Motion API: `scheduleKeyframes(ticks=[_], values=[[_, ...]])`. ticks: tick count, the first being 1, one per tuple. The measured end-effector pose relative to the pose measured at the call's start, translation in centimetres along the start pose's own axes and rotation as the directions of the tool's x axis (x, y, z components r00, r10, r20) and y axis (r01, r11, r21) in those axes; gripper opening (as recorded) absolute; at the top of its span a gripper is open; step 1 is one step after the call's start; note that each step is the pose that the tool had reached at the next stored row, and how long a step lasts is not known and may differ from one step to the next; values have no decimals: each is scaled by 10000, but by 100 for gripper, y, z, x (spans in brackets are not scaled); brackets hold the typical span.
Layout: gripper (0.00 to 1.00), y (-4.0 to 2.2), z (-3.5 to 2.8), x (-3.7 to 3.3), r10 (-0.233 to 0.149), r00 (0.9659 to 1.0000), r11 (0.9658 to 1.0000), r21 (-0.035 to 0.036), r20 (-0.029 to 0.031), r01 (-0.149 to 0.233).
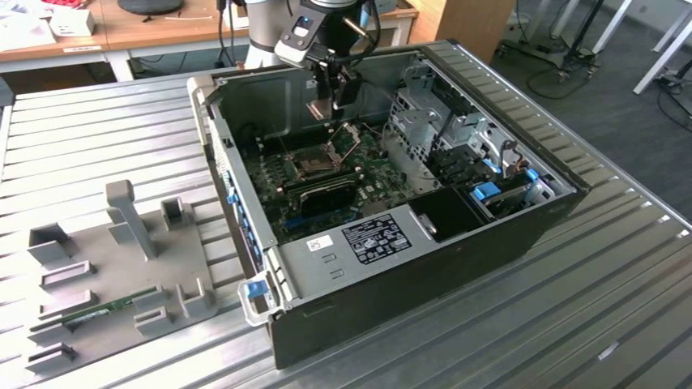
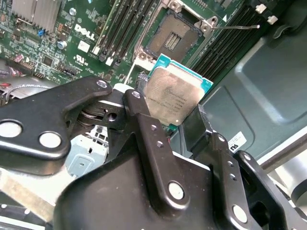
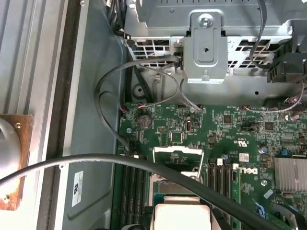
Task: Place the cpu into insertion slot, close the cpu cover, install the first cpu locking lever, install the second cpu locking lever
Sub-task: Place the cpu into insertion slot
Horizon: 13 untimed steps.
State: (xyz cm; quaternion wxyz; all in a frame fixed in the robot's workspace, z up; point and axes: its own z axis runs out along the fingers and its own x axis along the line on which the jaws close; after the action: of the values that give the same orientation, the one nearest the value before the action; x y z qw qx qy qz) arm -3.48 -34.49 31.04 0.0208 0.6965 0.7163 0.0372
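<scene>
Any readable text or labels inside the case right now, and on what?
cpu: engraved print on its face, too faint to read.
motherboard: white printed logo; other marks too small to read.
sticker on the computer case: black-and-white, too small to read.

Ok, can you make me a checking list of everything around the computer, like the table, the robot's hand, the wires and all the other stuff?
Surface: ribbed metal table carrying the open computer case.
Job's things: the cpu is held in the air above the green board; the insertion slot is empty; the cpu cover stands tilted up beside it.
Clutter: grey holder tray with a green memory stick on it.
Grippers: gripper shut on the cpu.
Cables: grey cables loop inside the case; a black cable crosses in front of the board.
Surroundings: wooden desks and dark floor.
</scene>
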Motion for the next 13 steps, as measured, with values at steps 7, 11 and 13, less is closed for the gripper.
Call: scheduleKeyframes(ticks=[7, 11, 13], values=[[54, 0, 1, 0, 3, 10000, 9999, 160, -4, -3], [54, 0, 7, 0, 3, 10000, 9999, 163, -8, -3], [54, -4, 16, 0, 8, 10000, 9999, 164, -5, -8]])
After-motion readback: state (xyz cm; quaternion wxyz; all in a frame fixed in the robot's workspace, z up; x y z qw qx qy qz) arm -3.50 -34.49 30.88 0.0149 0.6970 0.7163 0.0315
